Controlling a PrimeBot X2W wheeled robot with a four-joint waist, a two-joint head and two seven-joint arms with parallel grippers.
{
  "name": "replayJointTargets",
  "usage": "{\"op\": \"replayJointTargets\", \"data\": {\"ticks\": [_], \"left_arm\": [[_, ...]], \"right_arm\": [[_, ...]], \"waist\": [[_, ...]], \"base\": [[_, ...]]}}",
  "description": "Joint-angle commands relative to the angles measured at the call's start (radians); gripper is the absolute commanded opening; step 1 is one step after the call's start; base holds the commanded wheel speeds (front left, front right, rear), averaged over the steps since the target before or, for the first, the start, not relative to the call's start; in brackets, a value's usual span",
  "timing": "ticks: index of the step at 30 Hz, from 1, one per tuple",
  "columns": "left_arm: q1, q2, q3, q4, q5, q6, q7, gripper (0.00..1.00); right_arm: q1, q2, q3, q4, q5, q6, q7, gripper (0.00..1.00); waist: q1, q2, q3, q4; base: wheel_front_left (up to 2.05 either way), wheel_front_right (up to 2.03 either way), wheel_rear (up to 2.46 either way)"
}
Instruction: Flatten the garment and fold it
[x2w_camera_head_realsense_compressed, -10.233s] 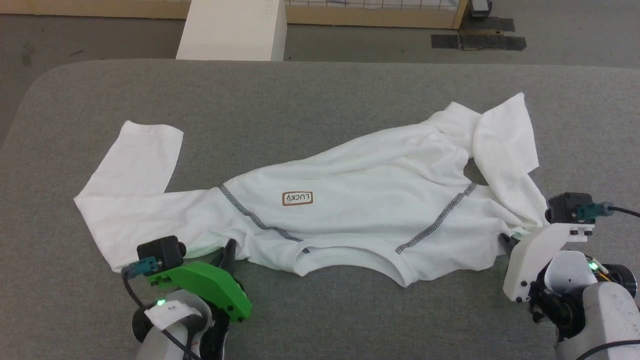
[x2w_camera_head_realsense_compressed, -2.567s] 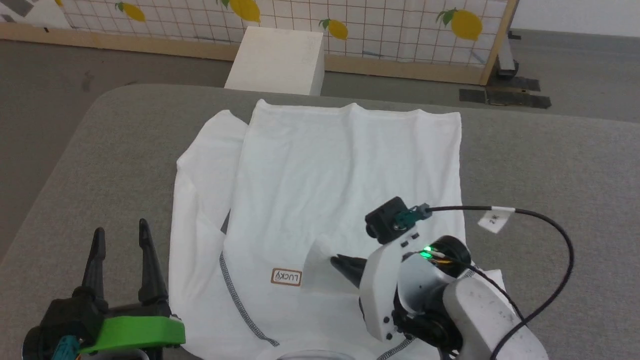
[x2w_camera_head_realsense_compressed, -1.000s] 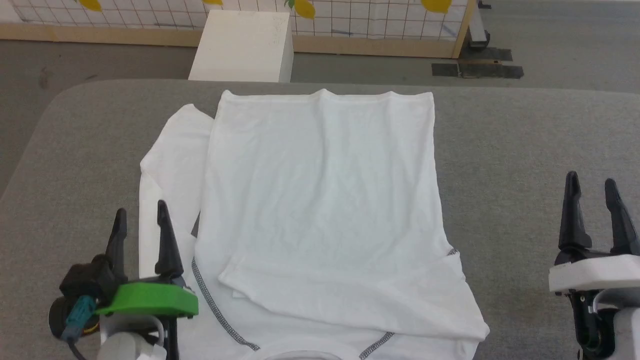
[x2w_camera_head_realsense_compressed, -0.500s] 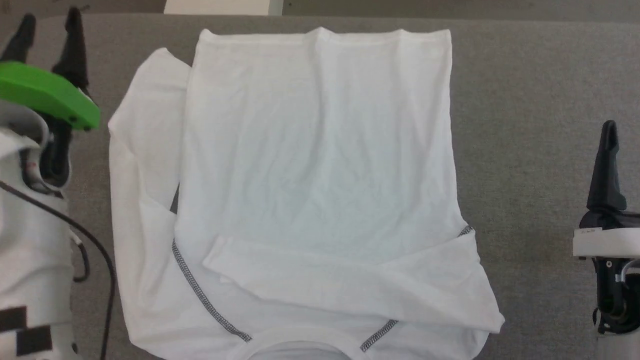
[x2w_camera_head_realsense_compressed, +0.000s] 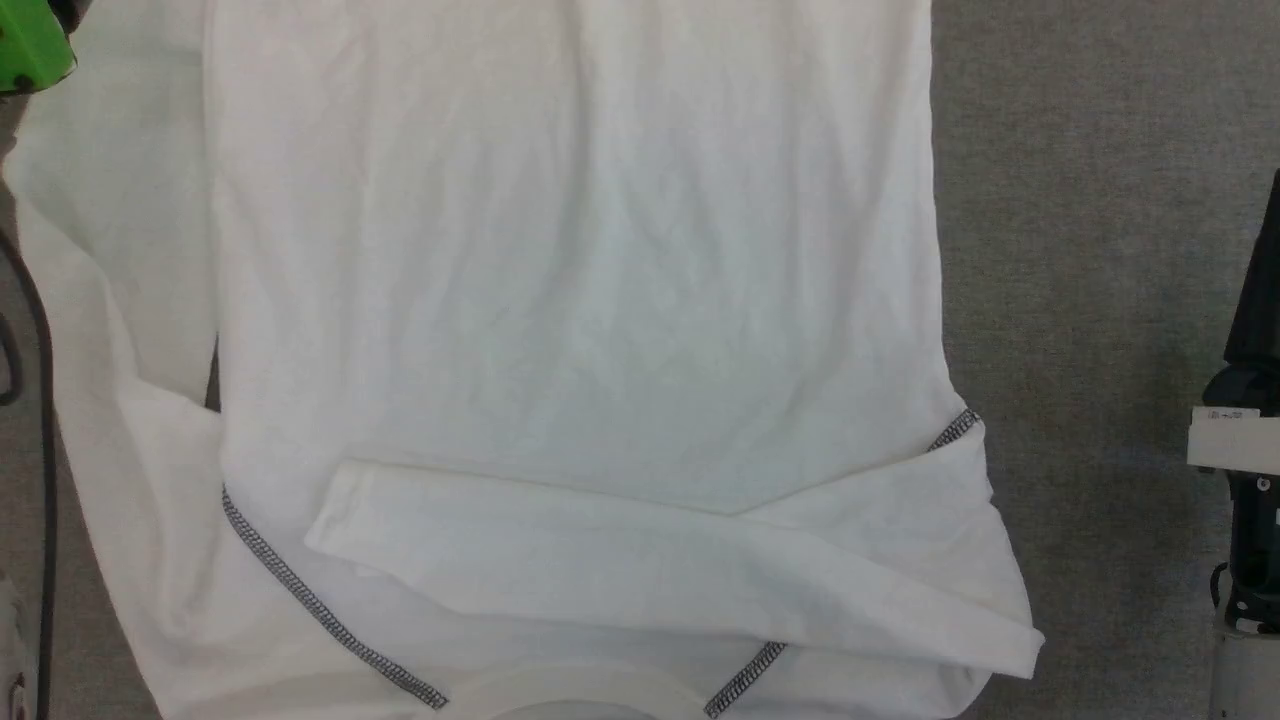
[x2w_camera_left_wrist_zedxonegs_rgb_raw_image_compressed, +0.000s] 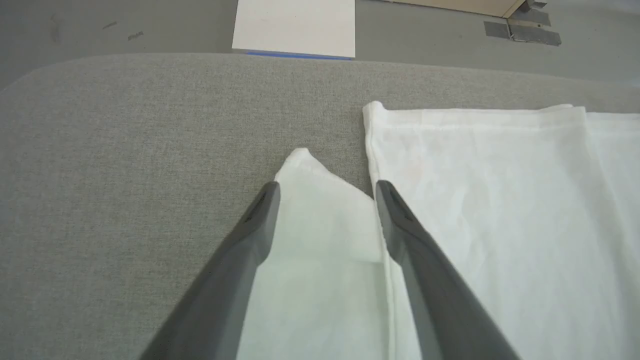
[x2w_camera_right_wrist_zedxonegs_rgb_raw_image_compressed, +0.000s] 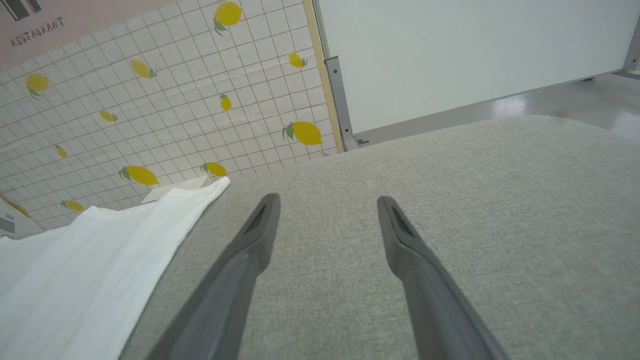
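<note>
grey padded table (x2w_camera_head_realsense_compressed: 1090, 200) under everything. garment (x2w_camera_head_realsense_compressed: 560, 300) lay flat across centre of head view, folded sleeve (x2w_camera_head_realsense_compressed: 650, 570) crossing lower frame. left gripper (x2w_camera_left_wrist_zedxonegs_rgb_raw_image_compressed: 327, 186) jaws stood wide, empty, straddling cuff (x2w_camera_left_wrist_zedxonegs_rgb_raw_image_compressed: 305, 170) mid left wrist view. right gripper (x2w_camera_right_wrist_zedxonegs_rgb_raw_image_compressed: 327, 200) jaws wide, empty, over bare table. cloth looked thin, light, limp, prone to drag and wrinkle: you would pinch cuff edge or hem, lift low.

Grey fabric table (x2w_camera_head_realsense_compressed: 1080, 250), white garment (x2w_camera_head_realsense_compressed: 570, 300) spread flat
</note>
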Motion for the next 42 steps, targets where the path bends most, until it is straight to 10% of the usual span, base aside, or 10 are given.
{"op": "replayJointTargets", "data": {"ticks": [1,12,14,15,27,42], "left_arm": [[-0.02,0.022,-0.004,-0.005,-0.004,0.007,0.039,1.0],[0.02,0.082,-0.01,0.048,0.026,0.079,0.147,1.0],[0.031,0.068,0.01,0.063,-0.004,0.083,0.144,0.11],[0.038,0.062,0.017,0.069,-0.015,0.083,0.139,0.0],[0.125,-0.01,0.294,0.124,-0.189,0.05,-0.312,0.0],[0.486,0.019,0.472,0.108,-0.121,0.082,-0.727,0.0]], "right_arm": [[-0.021,0.0,-0.004,-0.015,0.004,-0.001,-0.001,1.0],[-0.011,0.0,-0.001,-0.054,0.018,-0.001,-0.002,1.0],[-0.009,0.0,-0.007,-0.057,0.016,-0.001,-0.001,1.0],[-0.008,0.0,-0.011,-0.058,0.013,-0.001,0.0,1.0],[0.032,0.0,-0.039,-0.03,-0.019,-0.001,0.024,1.0],[0.13,0.0,-0.016,0.04,0.022,-0.001,0.033,1.0]], "waist": [[-0.0003,-0.0001,0.096,-0.025],[-0.0003,-0.0001,0.134,-0.032],[-0.0003,-0.0001,0.133,-0.03],[-0.0003,-0.0001,0.129,-0.027],[-0.0003,-0.0001,-0.041,0.038],[-0.0003,-0.0001,-0.345,0.128]], "base": [[0.0,0.0,0.0],[0.0,0.0,0.0],[0.0,0.0,0.0],[0.0,0.0,0.0],[0.0,0.0,0.0],[0.0,0.0,0.0]]}}
